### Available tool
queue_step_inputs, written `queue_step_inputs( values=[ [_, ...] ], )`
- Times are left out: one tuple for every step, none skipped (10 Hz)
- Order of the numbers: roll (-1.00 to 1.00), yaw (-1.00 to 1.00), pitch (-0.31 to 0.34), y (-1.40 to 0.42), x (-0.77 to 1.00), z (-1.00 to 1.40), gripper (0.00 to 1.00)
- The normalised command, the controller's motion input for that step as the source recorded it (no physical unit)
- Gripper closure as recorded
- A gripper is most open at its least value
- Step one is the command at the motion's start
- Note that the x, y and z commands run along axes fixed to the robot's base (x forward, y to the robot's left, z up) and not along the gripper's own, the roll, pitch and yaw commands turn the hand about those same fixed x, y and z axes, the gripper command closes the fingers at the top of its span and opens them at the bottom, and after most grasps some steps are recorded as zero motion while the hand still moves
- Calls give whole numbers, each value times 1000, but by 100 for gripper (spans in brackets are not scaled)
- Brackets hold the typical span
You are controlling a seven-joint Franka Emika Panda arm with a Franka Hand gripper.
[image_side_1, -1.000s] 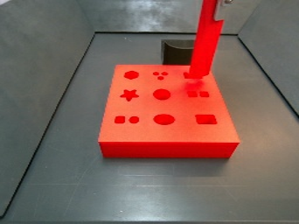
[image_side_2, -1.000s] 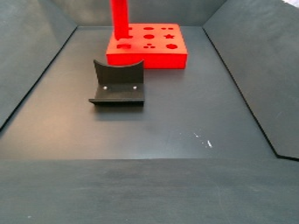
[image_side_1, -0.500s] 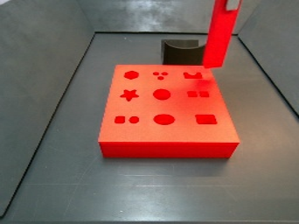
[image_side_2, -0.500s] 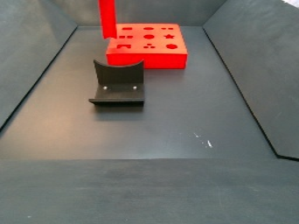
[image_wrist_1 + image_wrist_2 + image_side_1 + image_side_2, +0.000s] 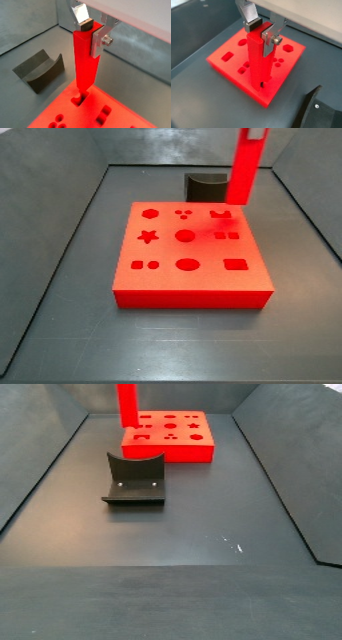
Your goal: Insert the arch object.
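Note:
The arch object, a long glossy bright-red bar (image 5: pixel 85 65), hangs upright in my gripper (image 5: pixel 90 31), whose silver fingers are shut on its upper end. It shows the same way in a wrist view (image 5: pixel 256 65), gripper (image 5: pixel 261 31). Its lower end hovers just above a hole near the edge of the red board (image 5: pixel 63 107), (image 5: pixel 294 55). In the side views the bar (image 5: pixel 246 168), (image 5: pixel 128 404) stands over the far side of the board (image 5: pixel 201 288), (image 5: pixel 167 452). The gripper is cut off at the top in both side views.
The dark fixture (image 5: pixel 134 479) stands on the grey floor beside the board; it also shows in a side view (image 5: pixel 205 183) and in both wrist views (image 5: pixel 37 72), (image 5: pixel 321 107). Grey walls enclose the floor. The board has several shaped holes.
The bar's lower end rested on the board a second ago; it has since risen clear of the surface and shifted a little sideways, still held in the gripper.

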Motion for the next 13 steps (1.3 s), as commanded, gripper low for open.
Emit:
queue_step_inputs(
  values=[
    [-74,-420,51,0,-400,-57,100],
    [-33,-71,20,0,-80,0,100],
    [0,100,107,6,71,0,100],
    [60,269,150,0,63,40,100],
    [-6,140,67,0,103,0,100],
    [-6,0,-3,23,-51,-14,100],
    [213,-49,469,0,437,-46,100],
    [14,0,500,0,431,0,100],
    [-150,43,500,0,489,0,100],
    [-23,34,0,-6,0,0,100],
    [-31,0,0,17,0,0,100],
    [0,0,0,0,0,-20,100],
    [-126,137,-139,0,-17,-94,100]
  ],
)
